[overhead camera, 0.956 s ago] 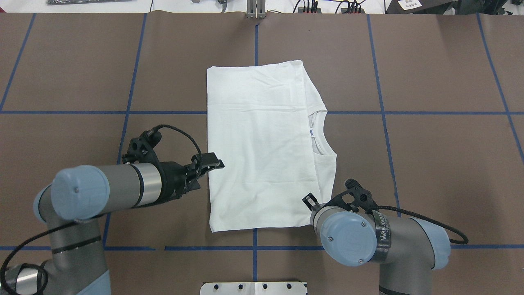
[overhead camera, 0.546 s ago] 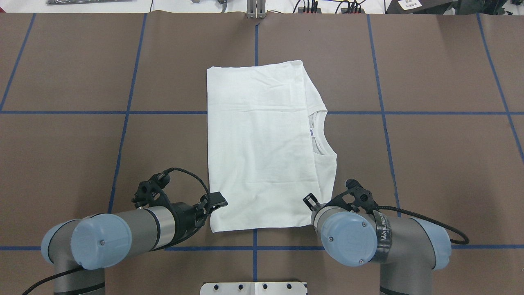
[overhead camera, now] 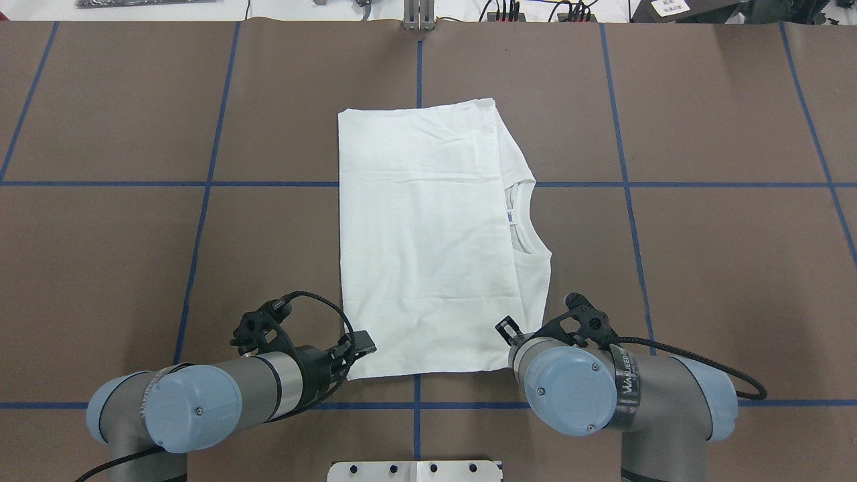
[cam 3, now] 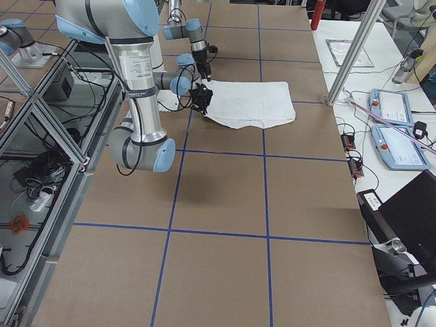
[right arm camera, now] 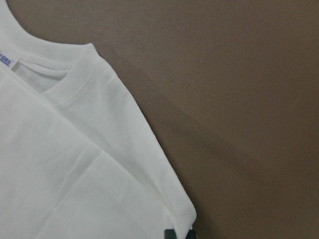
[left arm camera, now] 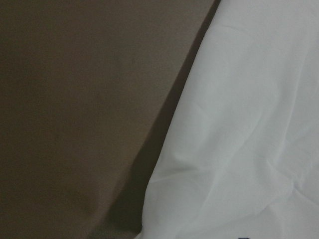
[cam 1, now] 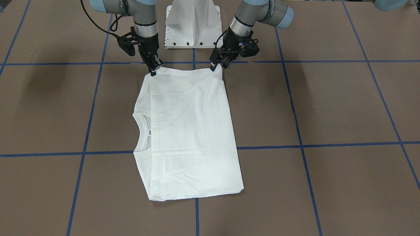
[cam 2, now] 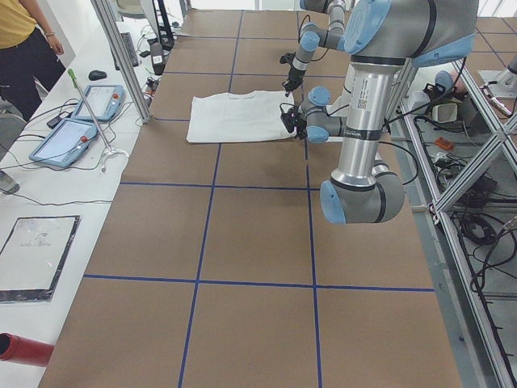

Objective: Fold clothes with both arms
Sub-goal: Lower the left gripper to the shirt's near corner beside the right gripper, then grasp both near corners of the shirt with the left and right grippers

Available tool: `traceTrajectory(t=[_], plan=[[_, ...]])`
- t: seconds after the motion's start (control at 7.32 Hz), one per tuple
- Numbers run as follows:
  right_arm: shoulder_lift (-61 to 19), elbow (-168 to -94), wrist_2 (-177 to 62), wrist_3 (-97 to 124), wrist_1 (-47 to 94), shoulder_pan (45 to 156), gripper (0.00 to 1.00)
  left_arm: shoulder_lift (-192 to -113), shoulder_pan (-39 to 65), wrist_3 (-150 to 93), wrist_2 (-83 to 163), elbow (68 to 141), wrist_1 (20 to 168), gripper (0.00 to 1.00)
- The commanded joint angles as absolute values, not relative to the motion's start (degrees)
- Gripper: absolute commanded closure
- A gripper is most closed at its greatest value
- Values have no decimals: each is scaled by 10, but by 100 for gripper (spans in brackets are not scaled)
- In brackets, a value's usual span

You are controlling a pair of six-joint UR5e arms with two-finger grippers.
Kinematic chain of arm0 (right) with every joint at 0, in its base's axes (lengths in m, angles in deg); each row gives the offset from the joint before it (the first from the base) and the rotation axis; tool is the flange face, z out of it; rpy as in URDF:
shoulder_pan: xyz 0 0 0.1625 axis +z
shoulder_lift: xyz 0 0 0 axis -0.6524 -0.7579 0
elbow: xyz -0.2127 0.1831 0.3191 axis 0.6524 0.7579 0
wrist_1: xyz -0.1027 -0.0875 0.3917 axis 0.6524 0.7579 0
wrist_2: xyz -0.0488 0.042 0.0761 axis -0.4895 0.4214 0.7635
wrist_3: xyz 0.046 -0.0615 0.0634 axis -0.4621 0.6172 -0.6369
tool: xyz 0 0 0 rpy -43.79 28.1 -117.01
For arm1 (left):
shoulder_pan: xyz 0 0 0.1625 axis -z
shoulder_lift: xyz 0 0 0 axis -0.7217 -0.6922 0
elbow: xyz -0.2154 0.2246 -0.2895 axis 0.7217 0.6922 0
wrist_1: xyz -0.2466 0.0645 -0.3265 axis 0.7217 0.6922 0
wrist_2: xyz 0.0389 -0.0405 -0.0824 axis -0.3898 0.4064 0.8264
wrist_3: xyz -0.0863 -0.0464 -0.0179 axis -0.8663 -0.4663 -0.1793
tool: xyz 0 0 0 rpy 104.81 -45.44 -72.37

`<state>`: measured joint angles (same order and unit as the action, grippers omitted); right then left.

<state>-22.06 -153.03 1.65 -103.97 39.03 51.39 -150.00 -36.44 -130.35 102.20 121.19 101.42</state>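
Observation:
The white T-shirt [overhead camera: 428, 241] lies folded into a flat rectangle mid-table, with its collar [overhead camera: 519, 217] and neck label toward my right; blue print shows on the label. My left gripper [overhead camera: 358, 348] is at the shirt's near left corner, and its fingers look open around the edge in the front-facing view [cam 1: 217, 66]. My right gripper [overhead camera: 510, 331] is at the near right corner and appears shut on it, as also seen in the front-facing view [cam 1: 154, 69]. The right wrist view shows that corner [right arm camera: 179, 219] meeting a dark fingertip. The left wrist view shows only the shirt's edge [left arm camera: 239, 124], slightly raised.
The white stand base [cam 1: 192, 23] sits between the arms at the table's near edge. Blue tape lines [overhead camera: 416, 67] cross the brown table. A person [cam 2: 20, 40] and tablets [cam 2: 77, 129] are on a side bench beyond the table's far edge.
My left arm has swung back toward the robot along the shirt's left edge, and its gripper now sits at the near left corner. The right arm and the shirt have not moved.

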Motion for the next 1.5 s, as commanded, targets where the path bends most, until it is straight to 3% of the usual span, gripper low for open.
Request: traceTrajectory(t=[0.0,0.14,0.55,0.82,1.09,1.37], plan=[[-220,-1531,16,-1040,390,514,100,-1500,-367,-1305,1022,1214,1006,76],[-221,-1531,16,-1040,390,514,100,-1500,-367,-1304,1022,1214,1006,100],[-222,-1540,15,-1042,390,514,100,-1497,-366,-1304,1023,1235,1006,100],[-260,-1603,12,-1050,391,474,100,-1461,-390,-1361,1034,1316,1004,100],[-309,-1711,13,-1063,392,463,100,-1445,-400,-1378,1033,1369,1003,100],[-292,-1716,30,-1053,390,525,100,-1460,-364,-1333,1036,1372,988,100]])
